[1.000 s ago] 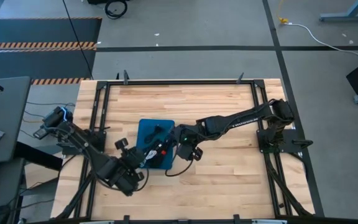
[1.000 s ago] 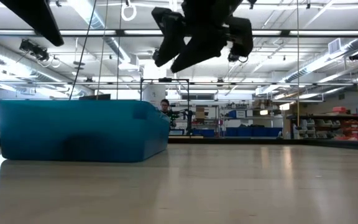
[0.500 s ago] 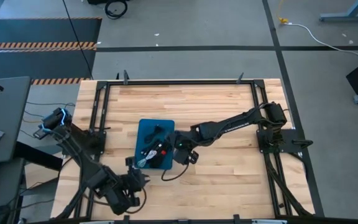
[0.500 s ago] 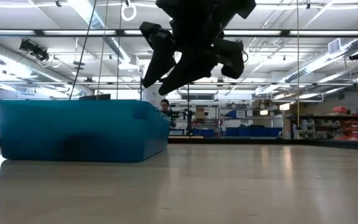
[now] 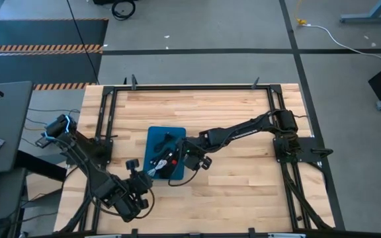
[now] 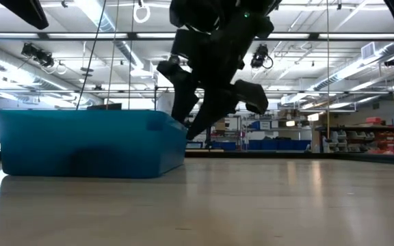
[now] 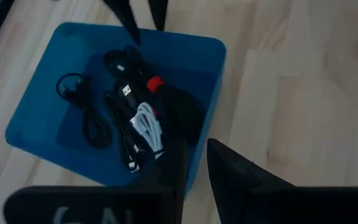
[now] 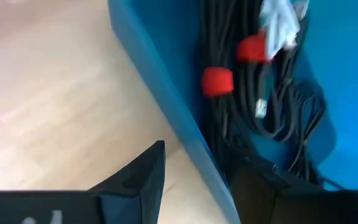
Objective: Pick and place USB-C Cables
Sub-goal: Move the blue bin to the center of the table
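USB-C cables [image 7: 132,118]: black bundles, red ties, 1 white coil, in blue bin [image 7: 210,93]. Right fingers [image 8: 194,177] straddle wall; left fingers [image 7: 194,165] narrow, empty.

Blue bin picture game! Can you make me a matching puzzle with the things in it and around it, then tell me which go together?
Things:
1. blue bin
2. white cable
3. right gripper
4. left gripper

Matches:
A. coiled inside the bin among black cables
B. at the bin's right edge
C. on the wooden table
D. off the bin's lower-left corner

Pairs: 1-C, 2-A, 3-B, 4-D
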Tool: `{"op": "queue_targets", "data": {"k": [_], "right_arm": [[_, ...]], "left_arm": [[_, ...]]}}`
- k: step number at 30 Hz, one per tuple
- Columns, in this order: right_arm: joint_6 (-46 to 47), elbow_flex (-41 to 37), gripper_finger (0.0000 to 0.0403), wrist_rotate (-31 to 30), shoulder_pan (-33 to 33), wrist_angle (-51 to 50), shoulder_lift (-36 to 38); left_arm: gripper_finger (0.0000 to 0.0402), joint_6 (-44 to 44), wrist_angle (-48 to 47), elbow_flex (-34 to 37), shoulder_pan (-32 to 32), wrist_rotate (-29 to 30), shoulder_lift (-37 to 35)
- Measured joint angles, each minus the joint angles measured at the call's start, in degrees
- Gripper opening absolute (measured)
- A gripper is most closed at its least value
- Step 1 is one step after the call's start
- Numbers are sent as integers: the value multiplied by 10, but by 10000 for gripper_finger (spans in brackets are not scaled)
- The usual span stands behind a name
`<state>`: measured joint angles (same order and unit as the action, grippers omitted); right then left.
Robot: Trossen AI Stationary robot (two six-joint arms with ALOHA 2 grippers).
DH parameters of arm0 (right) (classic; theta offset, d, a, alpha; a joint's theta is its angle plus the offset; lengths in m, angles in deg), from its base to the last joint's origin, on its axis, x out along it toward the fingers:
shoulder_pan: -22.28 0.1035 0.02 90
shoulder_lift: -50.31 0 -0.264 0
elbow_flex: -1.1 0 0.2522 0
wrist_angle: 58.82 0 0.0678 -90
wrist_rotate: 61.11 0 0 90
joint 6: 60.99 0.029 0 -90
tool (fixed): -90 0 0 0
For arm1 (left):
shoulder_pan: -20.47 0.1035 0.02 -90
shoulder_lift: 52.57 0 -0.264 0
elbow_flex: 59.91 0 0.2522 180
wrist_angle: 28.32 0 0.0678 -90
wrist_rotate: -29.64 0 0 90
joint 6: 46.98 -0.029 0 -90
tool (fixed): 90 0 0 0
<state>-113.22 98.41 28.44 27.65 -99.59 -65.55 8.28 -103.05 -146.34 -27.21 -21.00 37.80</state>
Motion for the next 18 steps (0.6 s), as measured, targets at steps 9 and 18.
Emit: {"op": "queue_targets", "data": {"k": [9,18], "right_arm": [[78,1,163,-29,0,-90,0],[177,-1,134,-43,0,-177,-1]], "left_arm": [[71,-83,-1,0,-5,31,0],[71,-86,0,0,-2,30,0]]}}
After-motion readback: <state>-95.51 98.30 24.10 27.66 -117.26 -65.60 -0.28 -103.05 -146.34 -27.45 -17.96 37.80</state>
